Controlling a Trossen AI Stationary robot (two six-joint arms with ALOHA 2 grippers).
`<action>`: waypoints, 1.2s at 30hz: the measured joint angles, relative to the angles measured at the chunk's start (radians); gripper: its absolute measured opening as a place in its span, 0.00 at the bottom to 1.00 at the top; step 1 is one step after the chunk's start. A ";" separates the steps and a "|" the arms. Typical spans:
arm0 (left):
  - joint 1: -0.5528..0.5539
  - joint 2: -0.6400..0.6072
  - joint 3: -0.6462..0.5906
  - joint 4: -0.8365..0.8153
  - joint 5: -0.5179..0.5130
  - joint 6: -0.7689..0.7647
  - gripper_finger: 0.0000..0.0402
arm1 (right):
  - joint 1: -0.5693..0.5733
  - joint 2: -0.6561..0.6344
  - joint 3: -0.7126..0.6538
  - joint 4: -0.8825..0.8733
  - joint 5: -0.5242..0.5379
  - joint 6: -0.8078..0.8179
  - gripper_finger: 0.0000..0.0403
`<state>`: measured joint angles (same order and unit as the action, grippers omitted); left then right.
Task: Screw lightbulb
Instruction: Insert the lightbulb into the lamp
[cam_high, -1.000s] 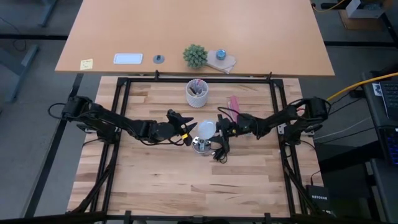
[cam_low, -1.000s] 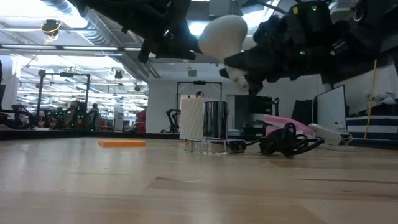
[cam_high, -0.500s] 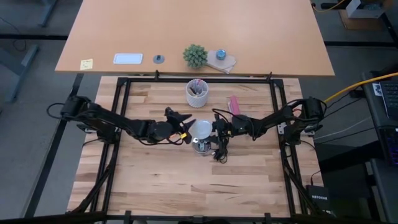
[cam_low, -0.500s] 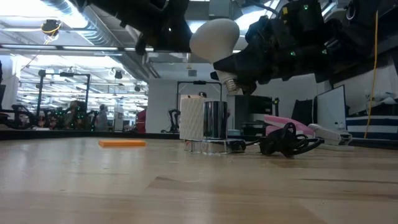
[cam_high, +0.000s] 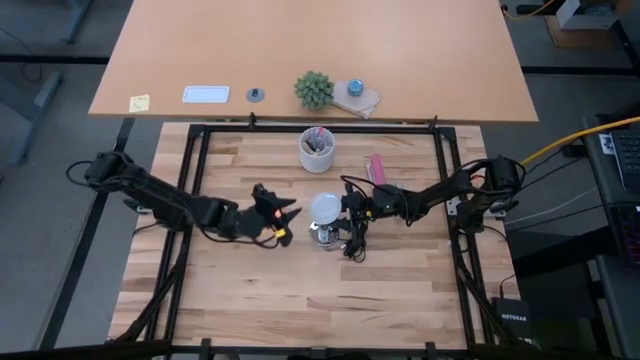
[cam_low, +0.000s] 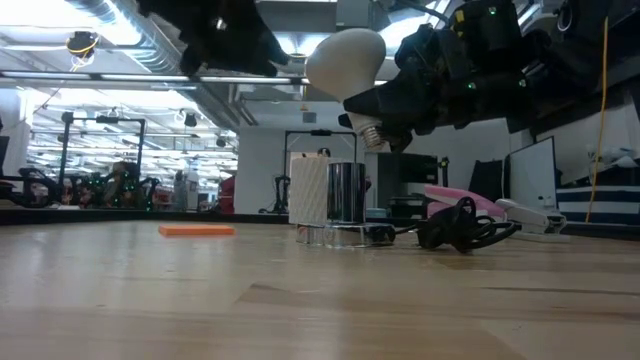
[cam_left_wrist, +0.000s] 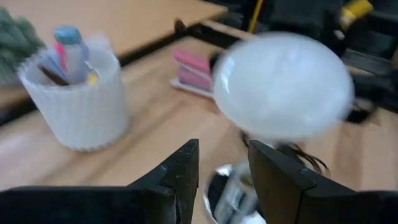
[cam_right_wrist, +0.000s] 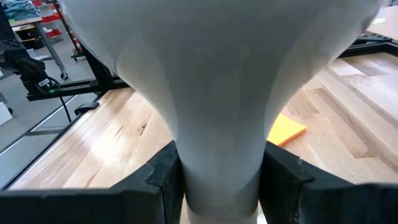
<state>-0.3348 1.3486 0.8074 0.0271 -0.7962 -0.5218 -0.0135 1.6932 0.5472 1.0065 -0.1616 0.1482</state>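
The white lightbulb (cam_high: 324, 208) hangs over the middle of the table with my right gripper (cam_high: 345, 208) shut on it. Its rounded wide end (cam_low: 345, 58) points up and toward the table's left. Its greyish screw base (cam_low: 372, 131) points down and toward the right. Below it the round silvery fitting (cam_high: 322, 234) stands on the table with its black cord (cam_high: 352, 243). My left gripper (cam_high: 285, 214) is open, left of the bulb and clear of it. Nothing is between its fingers (cam_left_wrist: 186, 168). My right gripper pinches the bulb's narrow neck (cam_right_wrist: 217, 149), just above the screw base, between its two fingers (cam_right_wrist: 163, 180). The fingers come nearly level from the table's right. The bulb is lifted clear above the fitting and tilted, wide end uppermost.
A white cup of pens (cam_high: 318, 148) stands behind the fitting near the far edge, with a pink object (cam_high: 376, 166) to its right. A flat orange pad (cam_low: 196, 230) lies on the table. A black frame (cam_high: 190, 200) borders the tabletop. Bare wood lies toward the near edge.
My left gripper has drawn back from the bulb's wide end toward the table's left edge, rising a little, with its finger gap unchanged. The bulb stays held in my right gripper above the fitting.
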 joint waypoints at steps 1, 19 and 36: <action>-0.012 0.011 0.000 0.002 0.000 -0.025 0.33 | 0.000 0.000 0.000 0.000 0.000 0.000 0.39; 0.000 0.155 0.000 0.027 -0.046 -0.161 0.33 | 0.019 0.000 0.000 0.049 0.067 -0.028 0.39; 0.002 0.157 0.000 0.044 -0.046 -0.133 0.33 | 0.066 0.171 0.014 0.321 0.108 -0.052 0.39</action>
<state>-0.3328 1.5055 0.8070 0.0716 -0.8425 -0.6548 0.0528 1.8642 0.5608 1.3273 -0.0538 0.0958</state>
